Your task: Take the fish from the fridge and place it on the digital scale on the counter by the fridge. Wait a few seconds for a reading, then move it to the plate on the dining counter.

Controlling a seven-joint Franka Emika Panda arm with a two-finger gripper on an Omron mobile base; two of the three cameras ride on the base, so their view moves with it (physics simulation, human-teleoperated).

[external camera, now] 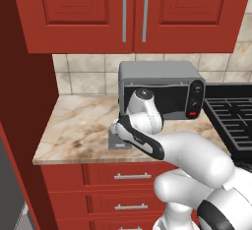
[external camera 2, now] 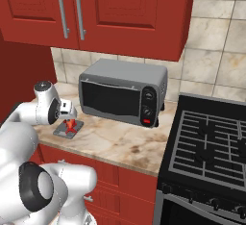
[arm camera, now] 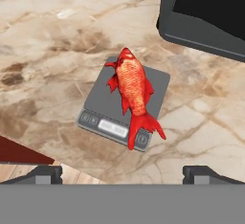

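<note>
One red-orange fish point(arm camera: 133, 89) lies flat along the digital scale point(arm camera: 103, 94), its tail draped over the pad's button strip and display, in the hand view looking straight down on it. The pincer point(arm camera: 122, 174) hangs above with its two dark tips spread wide and nothing between them. That same view catches a dark corner of the microwave point(arm camera: 201, 15) just beyond the scale.

From the right base view, the fish point(external camera 2: 70, 125) shows as a small red shape on the grey pad point(external camera 2: 63, 130), with the pincer point(external camera 2: 68, 111) close over it at the end of the white arm. The left base view has the arm's wrist covering most of the scale point(external camera: 117, 142), which peeks out near the front edge of the bench point(external camera: 74, 126).

The bench is a short beige-brown marbled top over red drawer fronts with silver handles. Red wall cabinets point(external camera: 133, 13) hang above a pale tiled backsplash, and a black gas stove point(external camera 2: 211, 142) adjoins the bench on the right.
</note>
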